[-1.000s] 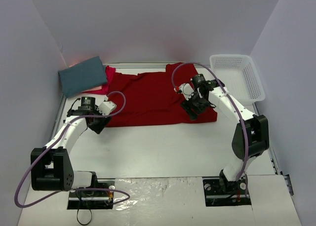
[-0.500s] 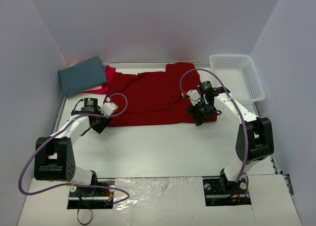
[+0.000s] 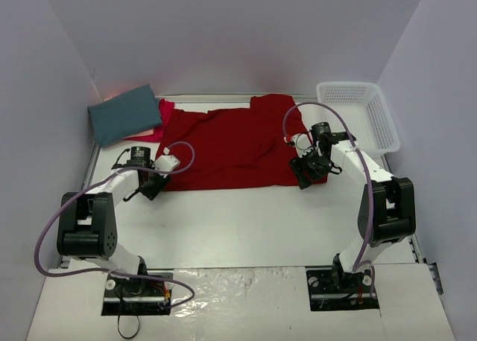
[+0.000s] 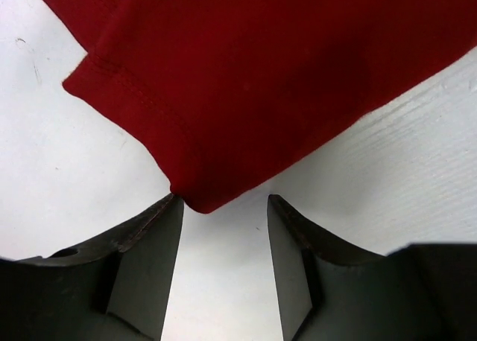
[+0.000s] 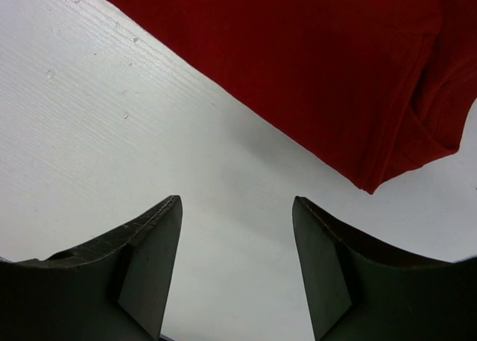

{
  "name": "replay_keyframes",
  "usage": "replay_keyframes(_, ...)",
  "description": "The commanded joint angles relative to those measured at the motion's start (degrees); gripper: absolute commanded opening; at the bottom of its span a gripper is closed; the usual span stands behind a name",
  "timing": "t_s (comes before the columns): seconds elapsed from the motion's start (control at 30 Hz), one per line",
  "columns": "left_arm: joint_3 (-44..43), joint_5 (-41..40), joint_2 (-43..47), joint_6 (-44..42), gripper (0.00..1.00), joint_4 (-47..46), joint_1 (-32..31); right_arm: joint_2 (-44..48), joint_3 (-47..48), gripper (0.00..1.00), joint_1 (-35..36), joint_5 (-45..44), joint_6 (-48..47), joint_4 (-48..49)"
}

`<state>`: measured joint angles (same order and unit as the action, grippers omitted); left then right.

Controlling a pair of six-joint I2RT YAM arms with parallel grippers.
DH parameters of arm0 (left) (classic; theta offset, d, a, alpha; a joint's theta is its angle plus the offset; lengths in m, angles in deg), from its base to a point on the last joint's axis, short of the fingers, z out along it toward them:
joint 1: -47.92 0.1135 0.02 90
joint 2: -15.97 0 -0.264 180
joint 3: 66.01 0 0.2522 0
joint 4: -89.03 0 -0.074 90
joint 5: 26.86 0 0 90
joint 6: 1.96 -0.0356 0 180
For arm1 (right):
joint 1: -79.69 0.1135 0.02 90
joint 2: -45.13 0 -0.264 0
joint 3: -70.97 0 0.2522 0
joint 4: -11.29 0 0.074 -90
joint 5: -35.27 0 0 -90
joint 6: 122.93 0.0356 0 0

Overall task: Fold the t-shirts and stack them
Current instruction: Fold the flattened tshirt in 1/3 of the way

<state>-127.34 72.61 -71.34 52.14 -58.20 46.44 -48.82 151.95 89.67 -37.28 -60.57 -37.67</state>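
- The right gripper point(image 3: 305, 179) is drifting outward. A second ago it was sitting further in over the deep red shirt point(image 3: 231, 151), and now it is hanging at that shirt's near-right corner.
- The left gripper point(image 3: 151, 186) is keeping its place at the deep red shirt's near-left corner while the arm behind it is swinging round.
- That is putting one gripper at each near corner, so the arms are probably lining up to pinch the near hem and carry it across for a first fold. No fold of this shirt is showing yet.
- The left gripper's jaws are standing apart, with the near-left corner tip lying just between the fingertips point(image 4: 173, 201) and nothing clamped.
- The right gripper's jaws are also standing apart over bare table point(image 5: 149, 95). The near-right corner is lying just off to one side of them, untouched.
- The deep red shirt is lying spread flat. A folded slate-teal shirt point(image 3: 125, 115) is sitting beyond its far-left corner, and a pinkish-red shirt point(image 3: 165, 114) is peeking out between the two.
- Counting: at least four shirts, with a pale pink one just showing under the slate-teal one; two grippers; and one white mesh basket point(image 3: 387, 129) standing off the deep red shirt's far-right corner, with nothing visible inside.
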Motion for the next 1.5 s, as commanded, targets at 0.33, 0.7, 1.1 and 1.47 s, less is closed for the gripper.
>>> replay_keyframes(0.33,-5.95,2.65,-4.36,-1.8,0.26,2.09,0.33,0.7,-1.48,0.57,-2.15,1.97,-0.4,-0.92)
replay_keyframes(0.7,-7.27,2.13,-4.98,-1.89,0.02,4.11,0.33,-0.18,-2.53,0.59,-4.0,-4.26,1.35,2.58)
replay_keyframes(1.1,-6.48,1.6,-2.87,-2.68,0.02,4.64,0.42,-4.92,-2.18,0.59,-5.94,-7.96,2.76,5.67)
replay_keyframes(1.47,-5.78,1.25,-3.48,-3.65,0.02,4.29,0.42,-8.7,-0.95,0.59,-6.2,-7.96,2.85,6.11)
